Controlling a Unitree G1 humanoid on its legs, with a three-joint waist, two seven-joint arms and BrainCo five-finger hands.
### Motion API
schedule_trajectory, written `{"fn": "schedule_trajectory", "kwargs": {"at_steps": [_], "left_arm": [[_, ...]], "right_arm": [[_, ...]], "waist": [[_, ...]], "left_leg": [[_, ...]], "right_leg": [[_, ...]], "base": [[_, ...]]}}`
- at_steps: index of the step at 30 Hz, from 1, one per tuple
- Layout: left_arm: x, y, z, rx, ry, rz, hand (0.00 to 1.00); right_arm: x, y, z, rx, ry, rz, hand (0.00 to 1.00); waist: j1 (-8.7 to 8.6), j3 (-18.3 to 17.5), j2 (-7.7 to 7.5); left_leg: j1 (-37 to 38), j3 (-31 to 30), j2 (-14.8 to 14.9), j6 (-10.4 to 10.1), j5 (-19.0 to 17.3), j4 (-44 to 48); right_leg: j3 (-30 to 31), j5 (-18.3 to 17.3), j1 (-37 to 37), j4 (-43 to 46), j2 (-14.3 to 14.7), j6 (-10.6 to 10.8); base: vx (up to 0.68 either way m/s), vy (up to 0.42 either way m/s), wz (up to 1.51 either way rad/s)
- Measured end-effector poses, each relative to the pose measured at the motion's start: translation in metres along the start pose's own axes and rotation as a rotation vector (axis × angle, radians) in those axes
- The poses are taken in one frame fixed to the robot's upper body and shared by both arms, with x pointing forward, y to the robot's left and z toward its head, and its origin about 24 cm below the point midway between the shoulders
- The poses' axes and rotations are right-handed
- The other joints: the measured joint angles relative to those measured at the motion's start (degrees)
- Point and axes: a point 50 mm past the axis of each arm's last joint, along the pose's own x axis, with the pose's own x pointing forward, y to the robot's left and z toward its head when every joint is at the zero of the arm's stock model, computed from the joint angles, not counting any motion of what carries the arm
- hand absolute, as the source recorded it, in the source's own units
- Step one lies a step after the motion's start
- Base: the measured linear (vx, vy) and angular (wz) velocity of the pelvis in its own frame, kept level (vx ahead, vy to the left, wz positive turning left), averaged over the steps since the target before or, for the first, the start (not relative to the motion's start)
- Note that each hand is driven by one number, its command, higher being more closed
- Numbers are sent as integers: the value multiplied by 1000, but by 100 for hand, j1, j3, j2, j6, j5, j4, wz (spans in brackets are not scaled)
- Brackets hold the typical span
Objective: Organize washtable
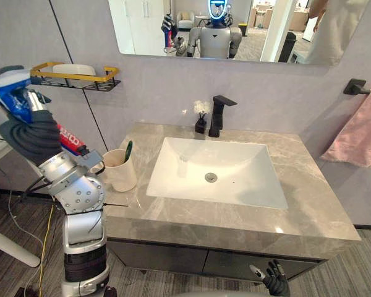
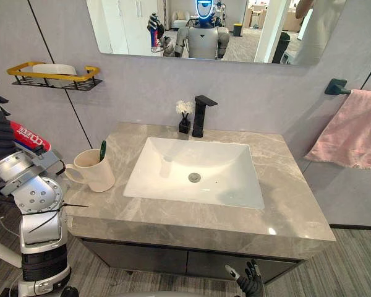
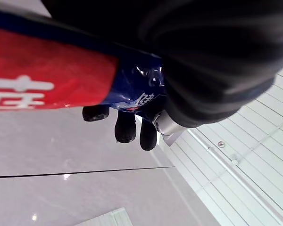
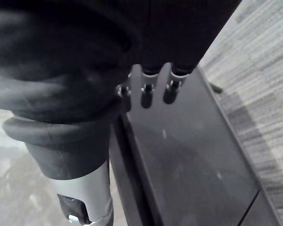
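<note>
toothpaste tube [image 3: 47, 80] clamped in left hand [image 3: 126, 128] fingers, cup [image 1: 120, 172] beside sink [image 1: 179, 167], right hand [image 1: 276, 282] fingers loosely apart

One cup [image 1: 119, 173], one toothpaste tube [image 3: 47, 80], one faucet [image 1: 217, 117], one towel [image 1: 358, 133]

1. Wall [image 1: 284, 99]: pale grey panels with thin dark seams.
2. Mirror [image 1: 260, 31]: wide, mounted above the sink.
3. Tabletop [image 1: 309, 210]: grey veined stone around a white sink [image 1: 235, 161], over a dark cabinet [image 1: 173, 257].
4. Floor [image 2: 352, 260]: grey, striped.
5. Pink towel [image 2: 352, 136]: hangs from a black wall bar.
</note>
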Motion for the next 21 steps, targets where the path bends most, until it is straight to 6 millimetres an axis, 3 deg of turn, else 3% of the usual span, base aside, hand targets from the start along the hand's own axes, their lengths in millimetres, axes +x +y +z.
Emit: {"fn": "schedule_trajectory", "kwargs": {"at_steps": [10,14,21], "left_arm": [[2,-5,-29,-16,134,-59,100],[3,-8,-35,-30,163,-84,100],[7,-21,-38,-34,158,-152,100]], "right_arm": [[-1,-3,1,-17,-3,6,0],[-1,-3,1,-17,-2,19,0],[-2,-5,-1,-40,6,28,0]], "waist": [[-55,-15,-29],[-149,-13,-28],[-150,-6,-54]], "left_leg": [[-98,151,84,-53,-39,2],[-112,205,117,-82,-60,2],[-194,364,219,-141,-102,2]], "right_leg": [[142,66,-148,-37,105,-31],[200,71,-191,-40,143,-39],[357,123,-315,-127,198,-88]], "base": [[5,-7,-8],[6,-13,-9],[13,-2,-12]]}}
